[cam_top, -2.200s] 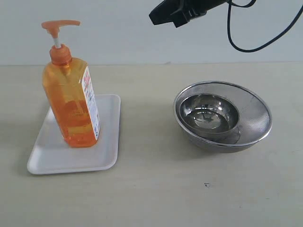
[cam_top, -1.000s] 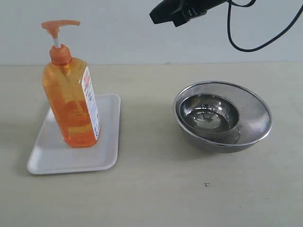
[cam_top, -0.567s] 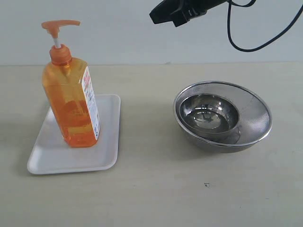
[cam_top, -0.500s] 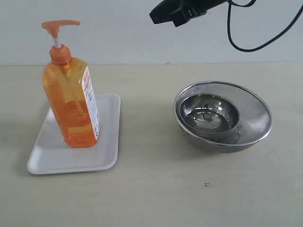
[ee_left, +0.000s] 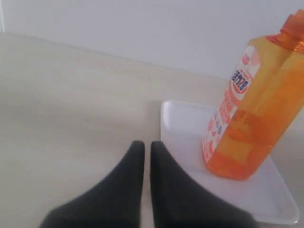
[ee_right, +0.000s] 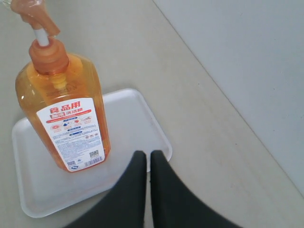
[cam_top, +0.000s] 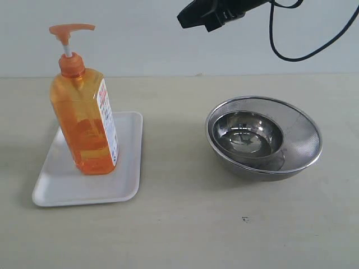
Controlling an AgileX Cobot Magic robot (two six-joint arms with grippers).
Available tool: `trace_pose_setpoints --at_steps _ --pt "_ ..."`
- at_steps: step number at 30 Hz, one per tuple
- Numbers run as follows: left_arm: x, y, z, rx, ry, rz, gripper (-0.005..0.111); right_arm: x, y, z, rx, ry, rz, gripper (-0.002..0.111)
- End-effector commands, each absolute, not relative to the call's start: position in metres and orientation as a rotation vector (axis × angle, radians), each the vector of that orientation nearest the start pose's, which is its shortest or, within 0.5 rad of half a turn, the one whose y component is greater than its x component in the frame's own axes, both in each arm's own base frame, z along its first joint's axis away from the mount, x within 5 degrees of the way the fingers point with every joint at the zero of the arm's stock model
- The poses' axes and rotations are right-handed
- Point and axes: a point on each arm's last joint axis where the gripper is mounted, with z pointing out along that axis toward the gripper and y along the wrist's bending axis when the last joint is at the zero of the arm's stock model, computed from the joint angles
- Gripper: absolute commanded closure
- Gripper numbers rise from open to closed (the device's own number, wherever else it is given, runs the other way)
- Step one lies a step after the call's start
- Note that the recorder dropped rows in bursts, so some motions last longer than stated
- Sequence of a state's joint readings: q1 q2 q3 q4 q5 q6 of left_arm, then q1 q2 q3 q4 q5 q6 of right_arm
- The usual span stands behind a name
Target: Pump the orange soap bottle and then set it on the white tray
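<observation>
The orange soap bottle (cam_top: pixel 85 120) stands upright on the white tray (cam_top: pixel 126 168) at the left of the table, pump head raised. The left wrist view shows the bottle (ee_left: pixel 254 109) on the tray (ee_left: pixel 183 123), with my left gripper (ee_left: pixel 147 145) shut and empty, apart from both. My right gripper (ee_right: pixel 147 154) is shut and empty too, looking down on the bottle (ee_right: pixel 66 114) and tray (ee_right: pixel 137 118) from high above. In the exterior view the right arm (cam_top: pixel 216 12) hangs at the top; the left arm is out of view there.
A round steel mesh bowl (cam_top: pixel 303 131) with a smaller steel bowl (cam_top: pixel 249 134) inside stands on the right of the beige table. A black cable (cam_top: pixel 297 56) loops down from the right arm. A pale wall runs along the table's far edge.
</observation>
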State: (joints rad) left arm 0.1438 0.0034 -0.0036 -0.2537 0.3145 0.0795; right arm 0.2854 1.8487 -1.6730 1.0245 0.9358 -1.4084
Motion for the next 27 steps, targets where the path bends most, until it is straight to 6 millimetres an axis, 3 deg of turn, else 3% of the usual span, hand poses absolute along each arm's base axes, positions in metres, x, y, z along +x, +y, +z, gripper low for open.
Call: trace_pose_setpoints --at_steps 1,13,17,27 --pt "0.0544 -0.0037 0.1856 -0.151 1.785 -0.142 0.102 0.3812 0.174 0.3476 -1.265 1.687 0.636 0.108" --pt "0.0543 -0.004 0.1856 -0.176 1.783 -0.175 0.102 0.3812 0.174 0.3476 -1.265 1.687 0.636 0.108" --pt "0.0544 -0.0012 0.1857 -0.117 1.785 -0.083 0.102 0.3812 0.174 0.3476 -1.265 1.687 0.636 0.108" --pt "0.0544 -0.001 0.1856 -0.111 1.785 -0.075 0.102 0.3833 0.1734 0.3482 -1.246 1.687 0.615 0.108"
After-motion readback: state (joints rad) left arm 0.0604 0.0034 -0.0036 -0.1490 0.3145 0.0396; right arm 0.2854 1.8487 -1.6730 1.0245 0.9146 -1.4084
